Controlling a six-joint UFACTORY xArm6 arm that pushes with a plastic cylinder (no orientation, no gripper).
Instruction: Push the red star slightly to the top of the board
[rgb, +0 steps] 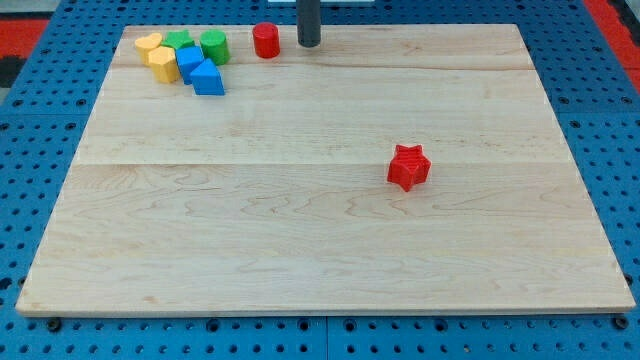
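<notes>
The wooden counter (320, 250) is lying on a blue pegboard surface (40, 110) and is carrying eight blocks in all: two red, two yellow, two green and two blue.

The red star (408, 167) is sitting alone at the view's right of centre, about midway between top and bottom, well apart from every other block. The second red piece, a red cylinder (265, 41), is standing near the view's top edge.

The remaining blocks are clustering in the view's top left corner. Two yellow blocks (156, 55) are sitting at the left of the cluster, touching each other, their shapes hard to make out. One green cylinder (214, 46) is standing at the cluster's right, with a second green block (179, 41) just beside it, partly hidden. Two blue blocks (200, 70) are lying below these, touching one another.

The arm is carrying a rod rather than fingers, so nothing is being grasped or released. The rod's tip (309, 45) is resting near the view's top edge, just to the right of the red cylinder and not touching it, and is standing well apart from the red star.
</notes>
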